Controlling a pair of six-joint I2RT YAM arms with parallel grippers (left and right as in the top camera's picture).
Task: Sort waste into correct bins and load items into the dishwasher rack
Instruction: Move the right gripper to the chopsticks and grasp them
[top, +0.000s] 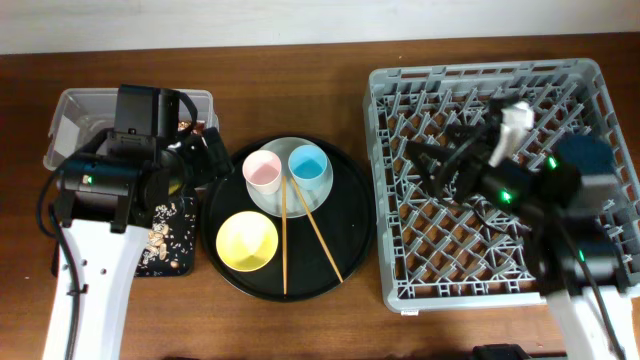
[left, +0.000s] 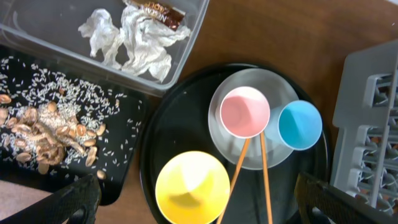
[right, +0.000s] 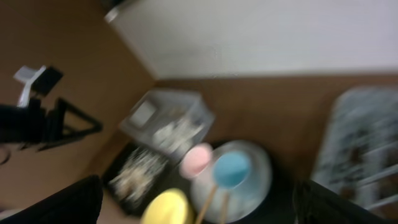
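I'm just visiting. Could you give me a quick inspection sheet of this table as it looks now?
Surface: brown wooden table.
Job's things: napkin and wrapper in clear tub; food scraps on shallow black tray; pink cup, blue cup on plate, with yellow bowl and chopsticks, on round black tray; dishwasher rack, no dishes seen.
Clutter: nothing seen.
Grippers: left gripper open; right gripper open; both empty.
Cables: black cable at the left side.
Surroundings: white wall.

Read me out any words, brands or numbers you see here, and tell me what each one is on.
Snack wrapper in the clear tub: pale lettering, too small and blurred to read.
White label on the tub's end: blurred, nothing legible.
No other writing shows anywhere.
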